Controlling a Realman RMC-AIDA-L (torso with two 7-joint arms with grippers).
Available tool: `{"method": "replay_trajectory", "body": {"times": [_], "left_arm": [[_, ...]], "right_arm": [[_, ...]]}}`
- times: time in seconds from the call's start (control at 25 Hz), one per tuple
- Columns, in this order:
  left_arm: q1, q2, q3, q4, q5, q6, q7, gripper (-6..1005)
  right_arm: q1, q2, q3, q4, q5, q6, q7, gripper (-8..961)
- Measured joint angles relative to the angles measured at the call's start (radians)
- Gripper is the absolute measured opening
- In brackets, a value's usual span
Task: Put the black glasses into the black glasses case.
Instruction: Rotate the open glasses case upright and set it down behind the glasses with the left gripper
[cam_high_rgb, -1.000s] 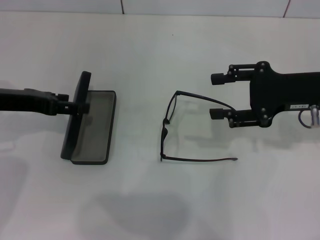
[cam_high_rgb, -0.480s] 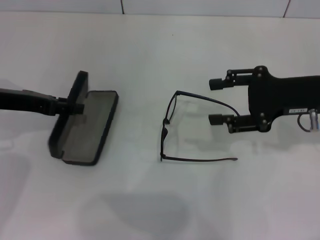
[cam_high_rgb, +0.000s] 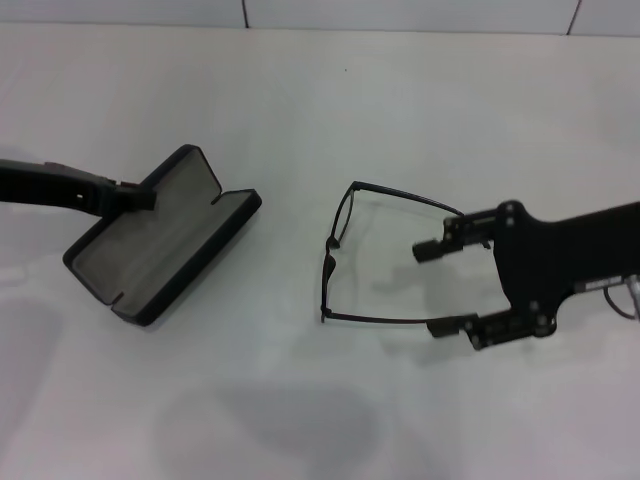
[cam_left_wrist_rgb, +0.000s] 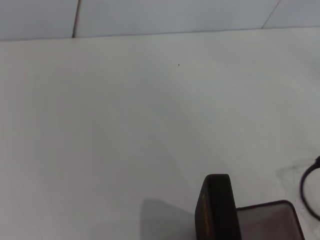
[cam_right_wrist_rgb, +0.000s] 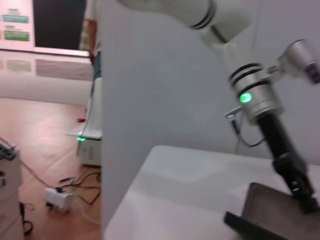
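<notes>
The black glasses (cam_high_rgb: 345, 262) lay unfolded near the middle of the white table (cam_high_rgb: 400, 90), lenses facing the case side and both temple arms pointing toward my right arm. Nothing gripped them yet.

A second earlier my right gripper (cam_high_rgb: 442, 289) had hung further toward the far edge, straddling only the far temple arm. By this moment it had swung nearer and turned, its fingers spread wide, one fingertip beside the far temple's end and the other just at the near temple's tip. I judged that as lining up for a grasp on the frame, though it had not closed on anything.

The bigger change was at the black glasses case (cam_high_rgb: 160, 235), toward the table's left side. A second before, its lid stood nearly upright; now the lid was laid well back and the whole case had turned at an angle, grey lining exposed in both halves. My left gripper (cam_high_rgb: 128, 198) sat at the far rim of the lid; I could not tell whether its fingers clamped it or only pressed there. In the left wrist camera the lid edge (cam_left_wrist_rgb: 216, 207) showed close.

With the case open and well apart from the glasses, the pickup and carry across remained.
</notes>
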Motion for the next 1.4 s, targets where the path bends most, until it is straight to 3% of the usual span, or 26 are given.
{"method": "replay_trajectory", "body": {"times": [0.44,0.52,0.68,0.76,0.8,0.96,1.12,1.4], "left_arm": [[-0.094,0.045,0.0,0.091,-0.063,-0.093,0.181,210],[-0.128,0.042,0.0,0.105,-0.09,-0.104,0.3,211],[-0.209,0.011,0.0,0.147,-0.101,-0.134,0.57,210],[-0.226,0.004,0.0,0.163,-0.101,-0.148,0.617,210],[-0.29,-0.013,-0.001,0.24,-0.091,-0.238,0.688,210],[-0.327,-0.013,-0.001,0.331,-0.058,-0.348,0.706,211],[-0.364,-0.013,-0.001,0.447,0.059,-0.47,0.715,211],[-0.384,-0.015,-0.001,0.492,0.125,-0.476,0.726,210]], "right_arm": [[-0.032,0.025,0.003,-0.004,-0.018,-0.009,-0.051,684],[-0.038,0.033,0.005,-0.001,-0.018,-0.009,-0.079,684],[-0.055,0.05,0.008,0.006,-0.018,-0.004,-0.129,684],[-0.066,0.058,0.008,0.008,-0.019,-0.003,-0.148,684],[-0.076,0.062,0.008,0.008,-0.019,-0.002,-0.158,684],[-0.091,0.067,0.008,0.008,-0.018,-0.002,-0.171,683],[-0.107,0.071,0.009,0.006,-0.016,-0.001,-0.18,683],[-0.114,0.07,0.009,0.004,-0.015,-0.001,-0.183,683]]}}
